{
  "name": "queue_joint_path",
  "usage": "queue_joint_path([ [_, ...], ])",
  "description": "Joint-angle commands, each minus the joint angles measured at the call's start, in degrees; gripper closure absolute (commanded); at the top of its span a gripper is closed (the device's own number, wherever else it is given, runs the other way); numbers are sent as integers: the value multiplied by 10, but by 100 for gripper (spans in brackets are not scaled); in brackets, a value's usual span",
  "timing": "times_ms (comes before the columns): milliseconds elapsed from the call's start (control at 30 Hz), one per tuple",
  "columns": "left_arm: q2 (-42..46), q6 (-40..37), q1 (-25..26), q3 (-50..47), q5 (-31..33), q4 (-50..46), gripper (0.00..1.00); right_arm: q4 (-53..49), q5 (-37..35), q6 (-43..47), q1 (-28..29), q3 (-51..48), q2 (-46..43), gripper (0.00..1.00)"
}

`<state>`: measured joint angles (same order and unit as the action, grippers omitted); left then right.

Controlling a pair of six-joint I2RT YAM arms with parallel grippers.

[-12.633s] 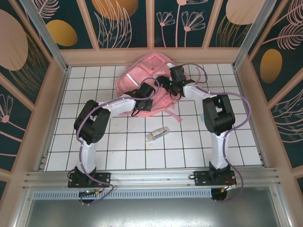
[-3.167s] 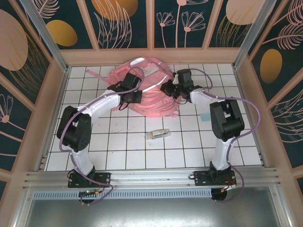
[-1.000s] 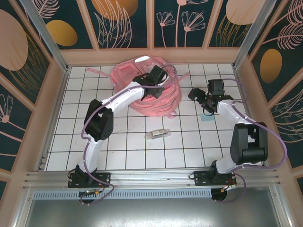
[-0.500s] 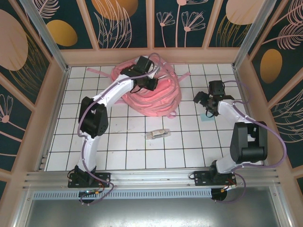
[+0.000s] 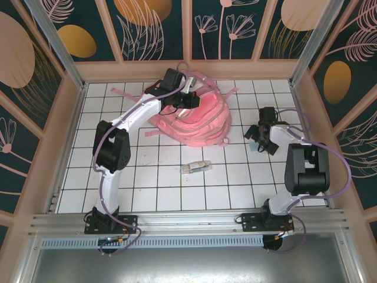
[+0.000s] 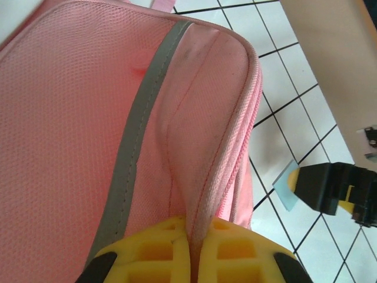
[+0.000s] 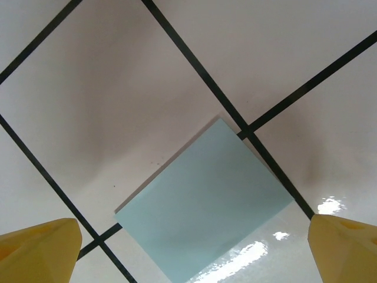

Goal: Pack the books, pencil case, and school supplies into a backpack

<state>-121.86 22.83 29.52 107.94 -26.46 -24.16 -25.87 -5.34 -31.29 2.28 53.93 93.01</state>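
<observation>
A large, soft pink backpack (image 5: 191,118) lies slumped on the white tiled table (image 5: 118,188), in the upper middle of the overhead view. Its pink straps (image 5: 123,92) trail out on the tiles to either side.

In the left wrist view the backpack's mesh fabric takes up the left and centre of the frame. A grey reflective strip (image 6: 138,135) runs down it, and a zip seam (image 6: 250,112) curves along its right edge. The yellow-padded left jaws sit at the bottom centre of that view, pressed together on a fold of the backpack's fabric beside the seam. From overhead, the left arm (image 5: 138,118) reaches up to the backpack's upper left edge.

Below the backpack and apart from it, a narrow transparent box (image 5: 195,167) with pale contents lies on the table near the centre of the overhead view.

To the right of the backpack, a small pale-blue square (image 7: 206,206) lies flat on the table across a black grid line. The right jaws stand wide apart and hold nothing. Their yellow tips show in the two bottom corners of the right wrist view, with the square between them.
</observation>
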Motion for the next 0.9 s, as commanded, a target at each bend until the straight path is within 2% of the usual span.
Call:
queue_joint_path([
  [0, 42, 28, -2, -9, -51, 79, 100, 13, 19, -31, -2, -8, 24, 1],
  [333, 66, 28, -7, -41, -45, 87, 100, 79, 66, -14, 9, 55, 103, 1],
  [533, 74, 24, -10, -58, -35, 83, 100, 12, -4, 34, 49, 105, 99, 1],
  [633, 77, 23, -12, -65, -34, 84, 100, -10, -13, 51, 49, 93, 77, 1],
  [767, 77, 20, -13, -66, -36, 79, 100, -28, -69, 71, 46, 85, 63, 1],
  [867, 81, 17, -13, -69, -33, 76, 100, -33, -63, 82, 38, 101, 78, 2],
])
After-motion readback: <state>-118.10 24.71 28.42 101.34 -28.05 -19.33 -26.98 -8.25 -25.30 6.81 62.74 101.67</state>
